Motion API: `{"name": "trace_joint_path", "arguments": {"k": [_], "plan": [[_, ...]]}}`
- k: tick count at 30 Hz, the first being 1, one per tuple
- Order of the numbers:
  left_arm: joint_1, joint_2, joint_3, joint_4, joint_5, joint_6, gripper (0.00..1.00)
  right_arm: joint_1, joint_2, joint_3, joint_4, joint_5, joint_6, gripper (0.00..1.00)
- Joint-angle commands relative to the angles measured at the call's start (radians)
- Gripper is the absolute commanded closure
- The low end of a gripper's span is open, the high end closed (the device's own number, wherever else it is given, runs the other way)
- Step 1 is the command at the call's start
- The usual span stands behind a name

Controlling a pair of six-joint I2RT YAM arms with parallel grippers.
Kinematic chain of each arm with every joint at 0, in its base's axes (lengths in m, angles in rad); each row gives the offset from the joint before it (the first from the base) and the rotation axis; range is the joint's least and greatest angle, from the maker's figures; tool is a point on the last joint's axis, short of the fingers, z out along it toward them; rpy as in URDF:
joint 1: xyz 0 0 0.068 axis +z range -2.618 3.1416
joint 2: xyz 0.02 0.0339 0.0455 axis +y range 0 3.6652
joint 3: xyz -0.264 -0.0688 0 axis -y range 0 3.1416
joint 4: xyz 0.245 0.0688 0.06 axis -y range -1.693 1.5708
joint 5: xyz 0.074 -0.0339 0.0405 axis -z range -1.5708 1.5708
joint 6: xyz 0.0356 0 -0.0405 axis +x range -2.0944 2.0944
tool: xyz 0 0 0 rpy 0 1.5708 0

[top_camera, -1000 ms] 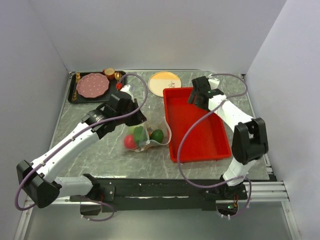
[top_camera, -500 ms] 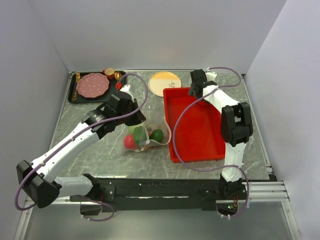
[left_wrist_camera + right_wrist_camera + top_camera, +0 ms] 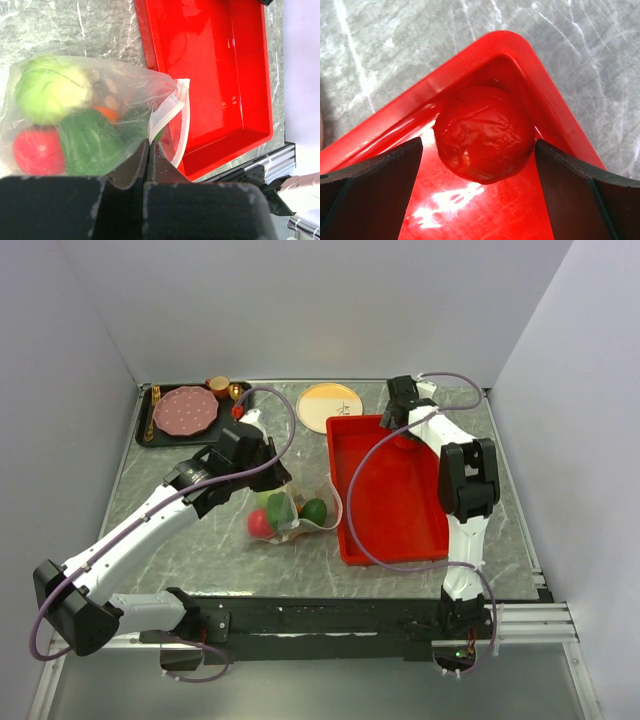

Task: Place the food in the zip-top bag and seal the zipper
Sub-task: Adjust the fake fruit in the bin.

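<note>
The clear zip-top bag (image 3: 296,512) lies left of the red tray (image 3: 395,510) and holds several pieces of food: a light green one (image 3: 47,92), a dark green one (image 3: 90,145), a red one (image 3: 35,152) and a bit of orange. My left gripper (image 3: 272,478) is shut on the bag's edge by the whitish zipper strip (image 3: 167,107), and the mouth gapes toward the tray. My right gripper (image 3: 402,423) is open over the tray's far corner, its fingers on either side of a red round food (image 3: 482,135) without touching it.
A black tray (image 3: 150,435) at the back left holds a pink plate (image 3: 184,410) and small cups. A yellow-orange plate (image 3: 330,405) sits at the back centre, just behind the red tray. Walls close in on the left, back and right.
My right arm has folded back, bringing its gripper over the tray's far corner and the red food. The red tray has not moved. The left arm and the bag have not moved.
</note>
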Motion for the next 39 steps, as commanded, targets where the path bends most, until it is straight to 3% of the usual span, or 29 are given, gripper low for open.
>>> {"name": "trace_joint_path", "arguments": {"k": [1, 3, 14, 28, 39], "plan": [[0.0, -0.001, 0.007, 0.011, -0.015, 0.02, 0.99, -0.005, 0.029, 0.069, -0.038, -0.004, -0.001, 0.01], [0.0, -0.005, 0.003, 0.019, -0.013, 0.017, 0.99, -0.005, 0.022, 0.051, -0.034, -0.031, -0.009, 0.07], [0.0, 0.0, 0.008, 0.027, 0.005, 0.019, 0.99, -0.005, -0.054, -0.094, 0.002, -0.154, -0.023, 0.23], [0.0, -0.005, 0.006, 0.03, 0.014, 0.013, 0.99, 0.049, -0.311, -0.423, 0.082, -0.328, -0.035, 0.22], [0.0, -0.001, -0.003, 0.042, 0.025, 0.007, 0.99, 0.175, -0.46, -0.562, 0.022, -0.344, -0.066, 0.06]]}}
